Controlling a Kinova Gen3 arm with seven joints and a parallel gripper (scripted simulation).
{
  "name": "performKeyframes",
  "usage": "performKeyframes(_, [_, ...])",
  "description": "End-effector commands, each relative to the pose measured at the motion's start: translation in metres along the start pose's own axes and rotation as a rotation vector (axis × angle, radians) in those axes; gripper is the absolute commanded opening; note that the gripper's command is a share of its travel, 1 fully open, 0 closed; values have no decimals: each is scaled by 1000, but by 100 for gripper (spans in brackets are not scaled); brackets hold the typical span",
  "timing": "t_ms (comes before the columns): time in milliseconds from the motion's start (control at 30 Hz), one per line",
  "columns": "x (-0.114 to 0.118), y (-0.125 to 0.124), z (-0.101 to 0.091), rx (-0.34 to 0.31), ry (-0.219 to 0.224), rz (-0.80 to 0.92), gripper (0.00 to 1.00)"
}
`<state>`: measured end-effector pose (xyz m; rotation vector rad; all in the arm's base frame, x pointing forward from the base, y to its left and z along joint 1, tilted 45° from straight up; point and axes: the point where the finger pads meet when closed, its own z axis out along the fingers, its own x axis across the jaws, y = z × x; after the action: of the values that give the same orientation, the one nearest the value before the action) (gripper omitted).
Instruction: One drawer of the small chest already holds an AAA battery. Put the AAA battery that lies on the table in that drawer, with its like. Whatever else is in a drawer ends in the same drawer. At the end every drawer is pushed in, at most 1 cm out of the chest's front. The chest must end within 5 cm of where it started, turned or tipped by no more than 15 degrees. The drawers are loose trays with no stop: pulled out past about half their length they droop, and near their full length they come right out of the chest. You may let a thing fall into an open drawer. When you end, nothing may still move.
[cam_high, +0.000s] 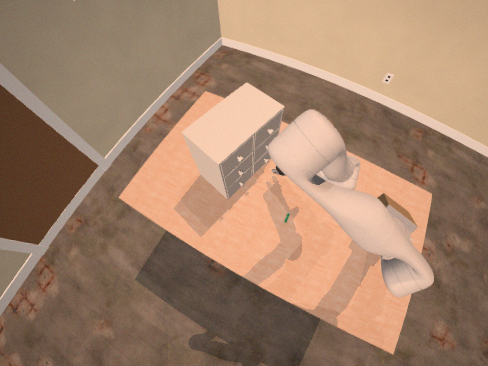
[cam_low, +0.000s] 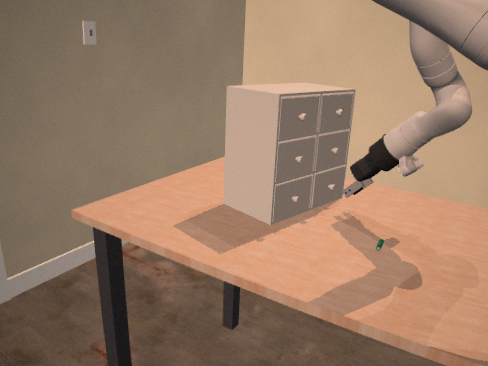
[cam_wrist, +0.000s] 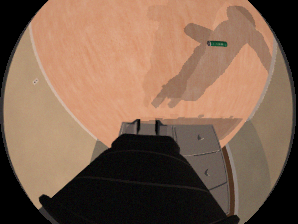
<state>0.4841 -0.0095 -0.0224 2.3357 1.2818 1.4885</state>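
The small chest (cam_high: 232, 122) (cam_low: 251, 150) (cam_wrist: 198, 146) stands upright on the table, with six grey drawers in two columns of three. The drawer fronts that show look flush with its front, and what the drawers hold is hidden. The green AAA battery (cam_high: 287, 217) (cam_low: 380, 244) (cam_wrist: 217, 44) lies on the table, away from the chest's front. My gripper (cam_high: 275, 171) (cam_low: 346, 193) (cam_wrist: 147, 124) is open, with nothing between its fingers. It is low, close in front of the right column, near the bottom right drawer's knob (cam_low: 331, 187) and apart from it.
A brown and grey box-like object (cam_high: 404, 216) stands on the table (cam_high: 345, 295) (cam_low: 165, 200) at the far right in the top view, partly behind the arm. The arm (cam_high: 360, 220) reaches over the table from the right. The chest stands near the table's far left corner.
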Motion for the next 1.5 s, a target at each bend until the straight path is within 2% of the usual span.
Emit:
performKeyframes(0, [-1, 9, -9, -10, -3, -1, 67])
performKeyframes(100, [-1, 11, -12, -10, -3, -1, 67])
performKeyframes(400, [-1, 28, -45, -10, -3, -1, 67])
performKeyframes(567, [-1, 34, -55, -10, -3, -1, 67])
performKeyframes(1467, [0, 35, -59, 3, -2, 0, 67])
